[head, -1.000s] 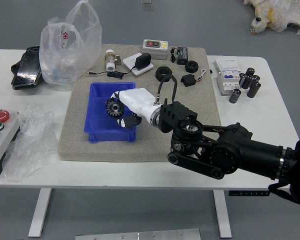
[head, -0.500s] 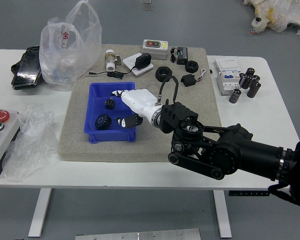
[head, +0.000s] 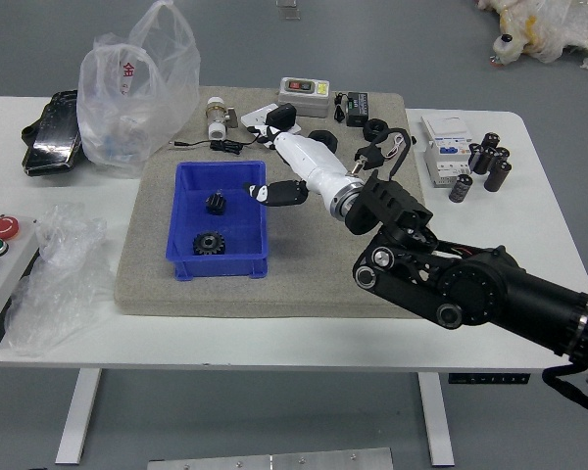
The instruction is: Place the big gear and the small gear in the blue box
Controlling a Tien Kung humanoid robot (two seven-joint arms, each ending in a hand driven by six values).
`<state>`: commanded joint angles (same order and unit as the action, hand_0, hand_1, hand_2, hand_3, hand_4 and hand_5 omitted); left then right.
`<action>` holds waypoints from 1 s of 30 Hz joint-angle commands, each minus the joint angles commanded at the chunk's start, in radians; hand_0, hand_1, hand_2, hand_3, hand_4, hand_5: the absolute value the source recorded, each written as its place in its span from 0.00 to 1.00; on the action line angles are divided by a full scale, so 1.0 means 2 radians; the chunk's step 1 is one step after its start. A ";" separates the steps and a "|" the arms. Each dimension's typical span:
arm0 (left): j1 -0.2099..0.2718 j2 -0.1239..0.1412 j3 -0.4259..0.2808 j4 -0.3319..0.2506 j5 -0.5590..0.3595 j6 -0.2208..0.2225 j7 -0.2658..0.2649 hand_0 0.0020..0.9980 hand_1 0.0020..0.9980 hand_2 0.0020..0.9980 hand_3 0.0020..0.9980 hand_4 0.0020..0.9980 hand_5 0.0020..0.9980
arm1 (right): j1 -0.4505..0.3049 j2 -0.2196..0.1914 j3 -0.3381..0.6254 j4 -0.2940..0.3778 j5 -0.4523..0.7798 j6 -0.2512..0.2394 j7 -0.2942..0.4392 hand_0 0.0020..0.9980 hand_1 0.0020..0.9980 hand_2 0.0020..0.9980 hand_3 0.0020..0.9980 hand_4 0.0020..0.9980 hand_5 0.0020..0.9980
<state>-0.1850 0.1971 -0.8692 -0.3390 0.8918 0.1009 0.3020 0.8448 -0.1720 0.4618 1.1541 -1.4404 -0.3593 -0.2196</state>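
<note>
Gears, both black and toothed, lie apart inside the open blue plastic box (head: 216, 265): the big gear (head: 210, 243) near the wall closest to you, the small gear (head: 216, 204) farther in. Your white-and-black right hand (head: 318, 168) reaches in from the right, its fingers released and spread, grasping nothing. Its thumb overlaps the box's right rim in your view. The box rests on a grey-beige mat (head: 323, 291) on the white table (head: 274, 344), with a translucent plastic bag (head: 137, 93) beyond its far left corner.

A white table (head: 225, 345) on grey, seemingly smooth floor (head: 392, 44).
</note>
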 joint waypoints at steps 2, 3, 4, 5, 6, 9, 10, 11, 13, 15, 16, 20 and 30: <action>0.000 0.000 0.002 0.000 -0.003 0.001 -0.001 0.65 0.54 0.56 0.70 0.67 0.35 | -0.021 -0.013 0.026 0.006 0.028 -0.005 0.025 0.61 0.75 0.77 0.84 0.73 0.34; 0.000 -0.001 0.002 0.000 -0.004 0.001 -0.001 0.65 0.54 0.56 0.70 0.67 0.35 | -0.032 -0.019 0.040 0.009 0.045 -0.006 0.039 0.61 0.75 0.77 0.84 0.73 0.34; 0.000 -0.001 0.003 0.000 -0.005 0.001 -0.001 0.65 0.54 0.56 0.70 0.67 0.35 | -0.042 -0.024 0.052 0.012 0.060 -0.006 0.051 0.61 0.75 0.77 0.84 0.73 0.34; 0.000 -0.001 0.003 0.000 -0.005 0.001 -0.002 0.65 0.54 0.56 0.70 0.67 0.35 | -0.052 -0.028 0.065 0.015 0.075 -0.005 0.063 0.61 0.75 0.77 0.84 0.73 0.34; 0.000 -0.001 0.004 0.000 -0.007 0.002 -0.002 0.65 0.54 0.56 0.70 0.67 0.35 | -0.065 -0.034 0.080 0.020 0.096 -0.001 0.080 0.61 0.75 0.77 0.84 0.73 0.34; 0.000 -0.001 0.007 0.001 -0.012 0.002 -0.005 0.65 0.54 0.56 0.70 0.67 0.35 | -0.105 -0.048 0.125 0.035 0.155 0.017 0.125 0.61 0.71 0.74 0.75 0.74 0.37; 0.000 -0.001 0.007 0.001 -0.012 0.002 -0.005 0.65 0.54 0.56 0.70 0.67 0.35 | -0.117 -0.052 0.138 0.040 0.171 0.021 0.138 0.61 0.71 0.74 0.75 0.74 0.37; 0.001 -0.001 0.007 0.001 -0.012 0.002 -0.005 0.65 0.54 0.56 0.70 0.67 0.35 | -0.129 -0.057 0.152 0.047 0.186 0.026 0.150 0.61 0.71 0.74 0.75 0.74 0.37; 0.001 0.000 0.006 0.001 -0.010 0.002 -0.005 0.65 0.54 0.56 0.70 0.67 0.35 | -0.158 -0.065 0.182 0.063 0.217 0.034 0.176 0.61 0.71 0.74 0.75 0.74 0.37; 0.001 0.001 0.005 0.001 -0.008 0.001 -0.004 0.65 0.54 0.56 0.70 0.67 0.35 | -0.185 -0.072 0.209 0.075 0.243 0.038 0.197 0.62 0.71 0.74 0.74 0.74 0.39; 0.001 0.001 0.004 0.001 -0.006 0.001 -0.003 0.65 0.54 0.56 0.70 0.67 0.35 | -0.199 -0.075 0.223 0.080 0.256 0.040 0.208 0.62 0.71 0.74 0.74 0.74 0.39; 0.000 0.003 0.000 0.001 0.000 -0.001 -0.002 0.65 0.54 0.56 0.70 0.67 0.35 | -0.246 -0.081 0.268 0.084 0.298 0.047 0.233 0.62 0.71 0.74 0.73 0.75 0.40; -0.004 0.011 -0.003 0.002 0.010 -0.005 -0.003 0.65 0.54 0.56 0.70 0.67 0.35 | -0.287 -0.076 0.321 0.087 0.328 0.060 0.250 0.62 0.71 0.74 0.73 0.75 0.41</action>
<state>-0.1936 0.2187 -0.8762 -0.3358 0.9122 0.0907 0.2954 0.2712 -0.3250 1.1036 1.3283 -0.7841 -0.2394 0.2805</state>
